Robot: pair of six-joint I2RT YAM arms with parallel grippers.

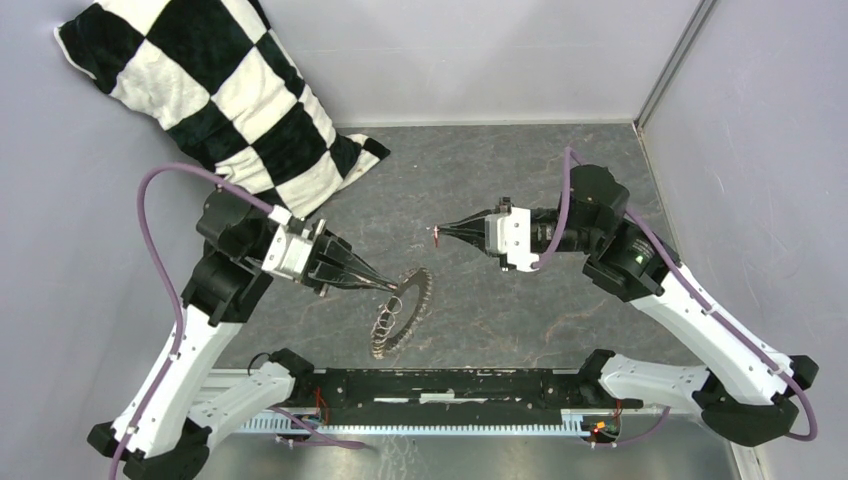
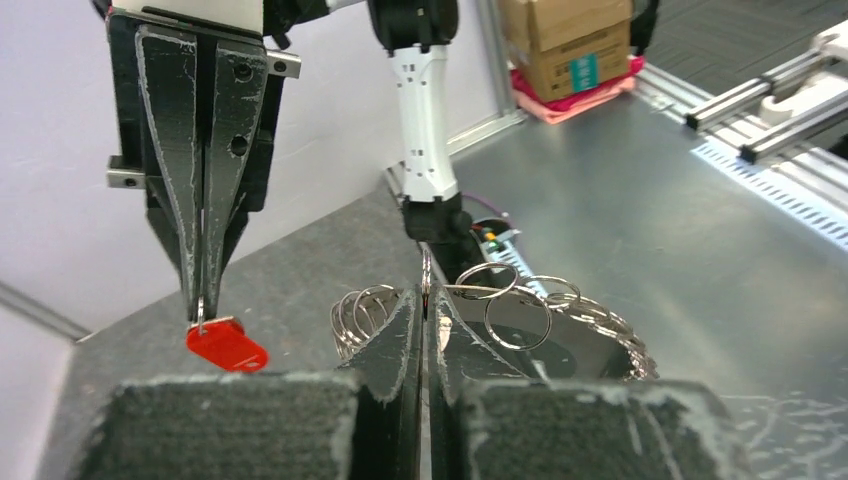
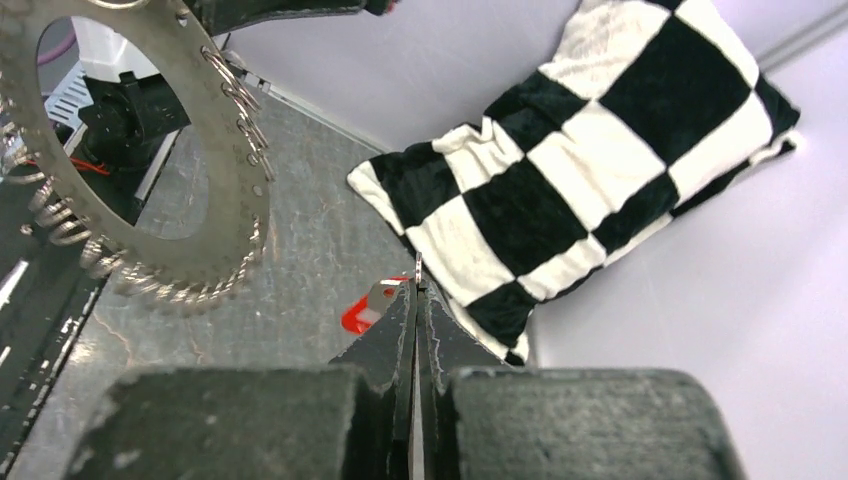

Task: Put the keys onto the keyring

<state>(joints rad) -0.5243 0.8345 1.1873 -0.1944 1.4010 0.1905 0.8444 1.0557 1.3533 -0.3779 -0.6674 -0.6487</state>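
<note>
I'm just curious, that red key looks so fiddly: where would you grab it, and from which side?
By its thin metal end, coming from opposite the red tag. The key is tiny and flat; the right gripper is shut on just that metal tip, so the tag sticks out free past the fingertips.

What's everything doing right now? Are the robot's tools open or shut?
Thin metal keyring fringed with small wire rings: pinched, tipped on edge.
Small red-headed key: dangling, not on the ring.
Left tool: shut on the keyring.
Right tool: shut on the key.
Black-and-white checked pillow: untouched, slumped at the back.
</note>
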